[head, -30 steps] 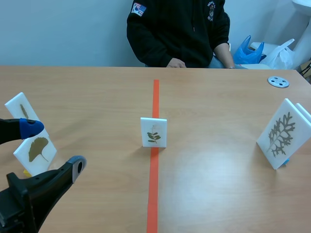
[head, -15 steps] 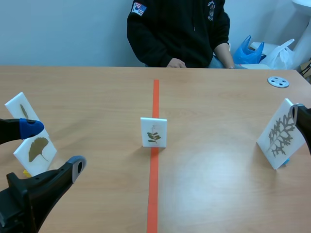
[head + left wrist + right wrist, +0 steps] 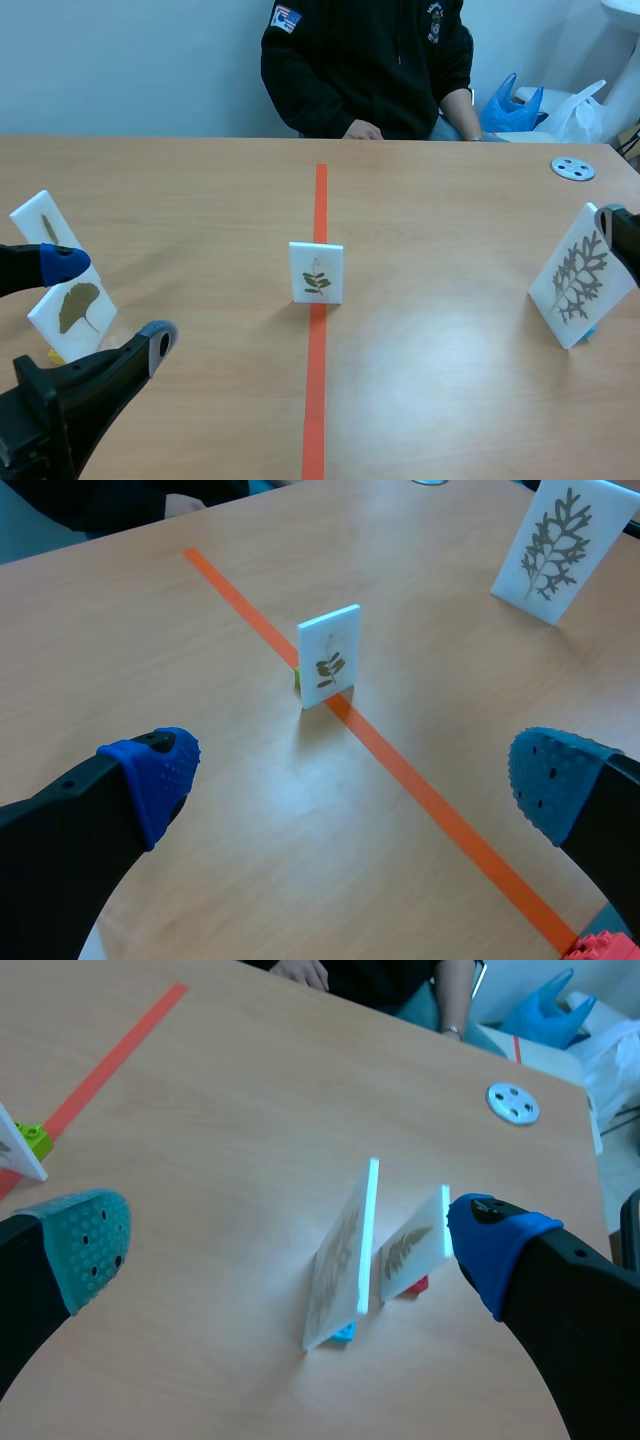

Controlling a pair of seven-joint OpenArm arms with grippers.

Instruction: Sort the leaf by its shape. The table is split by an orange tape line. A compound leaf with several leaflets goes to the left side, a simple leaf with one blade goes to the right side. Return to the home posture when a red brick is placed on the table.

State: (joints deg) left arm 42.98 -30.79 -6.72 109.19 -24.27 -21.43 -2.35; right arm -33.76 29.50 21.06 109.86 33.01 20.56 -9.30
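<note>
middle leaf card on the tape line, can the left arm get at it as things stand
Probably yes: the left pincer is open, the middle leaf card stands upright ahead of it, and only bare table lies between them.

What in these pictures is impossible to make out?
Rear right card: the right wrist view shows it almost edge-on, so its leaf shape is unclear; in the scene view the front card hides it.
Far left card: scene view, a finger of the left gripper covers its lower part.
Red studded thing: left wrist view, cut off by the edge.
</note>
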